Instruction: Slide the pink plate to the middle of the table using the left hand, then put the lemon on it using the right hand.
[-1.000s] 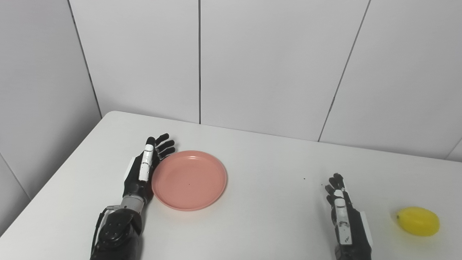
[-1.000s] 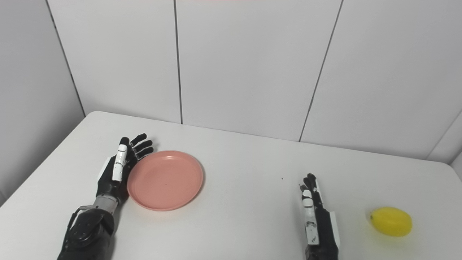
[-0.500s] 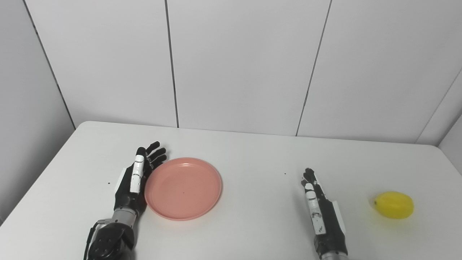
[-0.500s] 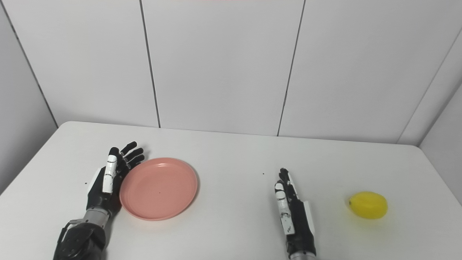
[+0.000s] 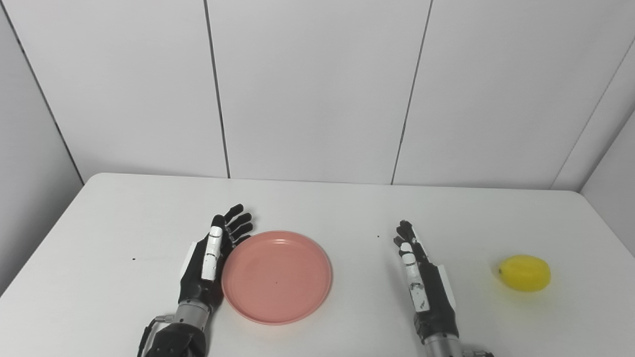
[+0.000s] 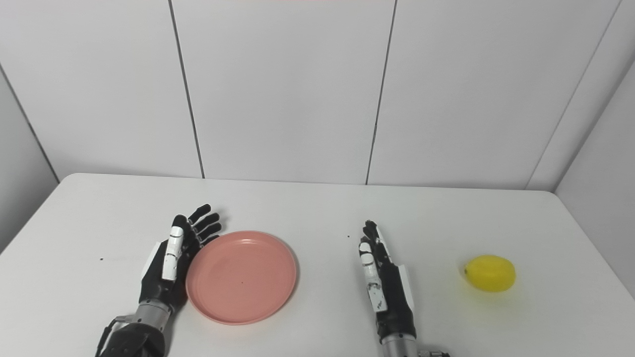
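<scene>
A pink plate (image 5: 276,275) lies flat on the white table (image 5: 317,208), left of the middle. My left hand (image 5: 211,260) is open, edge-on against the plate's left rim, fingers pointing away from me. It also shows in the right eye view (image 6: 171,260) beside the plate (image 6: 241,275). A yellow lemon (image 5: 524,272) lies at the right side of the table, apart from everything. My right hand (image 5: 424,287) is open and empty, resting edge-on between plate and lemon, well left of the lemon (image 6: 489,273).
The table's back edge meets a white panelled wall (image 5: 317,89). A side wall (image 5: 610,168) closes in at the right. A few tiny dark specks dot the tabletop.
The camera has swung right, shifting the whole picture. The plate and my left hand have moved a little to the right across the table. The lemon has stayed put.
</scene>
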`<state>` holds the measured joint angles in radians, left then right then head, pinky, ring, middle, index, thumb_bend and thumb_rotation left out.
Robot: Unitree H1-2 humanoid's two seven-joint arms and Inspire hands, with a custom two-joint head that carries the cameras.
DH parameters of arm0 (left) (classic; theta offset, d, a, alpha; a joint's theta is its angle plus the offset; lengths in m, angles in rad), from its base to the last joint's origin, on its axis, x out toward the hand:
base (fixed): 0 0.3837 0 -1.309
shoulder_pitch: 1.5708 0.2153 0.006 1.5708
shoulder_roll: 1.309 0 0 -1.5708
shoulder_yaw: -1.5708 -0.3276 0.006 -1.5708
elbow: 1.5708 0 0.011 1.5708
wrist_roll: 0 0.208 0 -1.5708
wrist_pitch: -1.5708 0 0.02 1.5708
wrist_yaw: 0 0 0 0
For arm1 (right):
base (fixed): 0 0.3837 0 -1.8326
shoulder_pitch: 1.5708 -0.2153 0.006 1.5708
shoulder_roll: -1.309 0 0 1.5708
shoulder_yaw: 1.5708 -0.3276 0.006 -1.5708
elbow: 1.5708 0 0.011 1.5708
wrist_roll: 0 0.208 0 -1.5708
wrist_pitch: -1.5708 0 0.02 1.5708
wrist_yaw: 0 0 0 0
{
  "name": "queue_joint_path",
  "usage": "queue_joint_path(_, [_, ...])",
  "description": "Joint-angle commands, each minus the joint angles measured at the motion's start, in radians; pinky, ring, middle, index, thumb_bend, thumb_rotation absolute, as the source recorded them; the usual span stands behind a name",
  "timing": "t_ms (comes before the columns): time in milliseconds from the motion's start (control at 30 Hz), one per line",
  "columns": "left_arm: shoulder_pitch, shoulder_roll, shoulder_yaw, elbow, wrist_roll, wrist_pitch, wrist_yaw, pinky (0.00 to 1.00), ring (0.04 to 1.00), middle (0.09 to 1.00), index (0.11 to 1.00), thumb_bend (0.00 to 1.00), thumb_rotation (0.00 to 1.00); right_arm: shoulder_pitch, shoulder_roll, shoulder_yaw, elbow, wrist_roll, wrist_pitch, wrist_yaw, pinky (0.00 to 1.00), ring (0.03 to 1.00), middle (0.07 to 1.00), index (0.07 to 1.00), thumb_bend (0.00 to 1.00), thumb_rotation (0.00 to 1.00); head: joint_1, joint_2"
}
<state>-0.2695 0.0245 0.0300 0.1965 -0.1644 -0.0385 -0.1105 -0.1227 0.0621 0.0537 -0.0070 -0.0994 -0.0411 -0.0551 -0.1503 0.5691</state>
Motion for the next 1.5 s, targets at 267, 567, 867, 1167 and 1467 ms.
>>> queue_joint_path(267, [0.046,-0.086,-0.056,-0.014,0.06,-0.029,0.035,0.9,0.904,0.897,0.896,0.58,1.0,-0.022,0.004,0.0,-0.029,-0.001,-0.04,-0.006,0.99,0.946,0.952,0.946,0.55,1.0,-0.01,0.002])
queue_joint_path(567, [0.047,-0.125,-0.074,0.014,0.097,-0.08,0.062,0.9,0.911,0.904,0.903,0.59,1.0,-0.011,0.003,-0.004,-0.044,0.002,-0.033,-0.004,0.98,0.946,0.953,0.945,0.53,1.0,-0.024,0.002])
queue_joint_path(867, [0.04,-0.145,-0.1,0.055,0.135,-0.122,0.074,0.92,0.929,0.935,0.934,0.58,1.0,-0.004,0.002,-0.006,-0.051,0.0,-0.028,-0.005,0.99,0.947,0.951,0.94,0.55,1.0,-0.051,-0.003])
queue_joint_path(1167, [0.019,-0.16,-0.119,0.112,0.164,-0.154,0.091,0.96,0.943,0.949,0.945,0.61,1.0,-0.01,-0.007,-0.004,-0.045,-0.003,-0.028,0.0,0.98,0.95,0.953,0.945,0.55,1.0,-0.051,0.005])
queue_joint_path(1467, [0.009,-0.169,-0.133,0.106,0.157,-0.137,0.082,1.0,0.964,0.962,0.958,0.59,1.0,-0.017,-0.01,-0.009,-0.063,0.002,-0.001,0.001,0.98,0.95,0.959,0.949,0.59,1.0,-0.044,0.043])
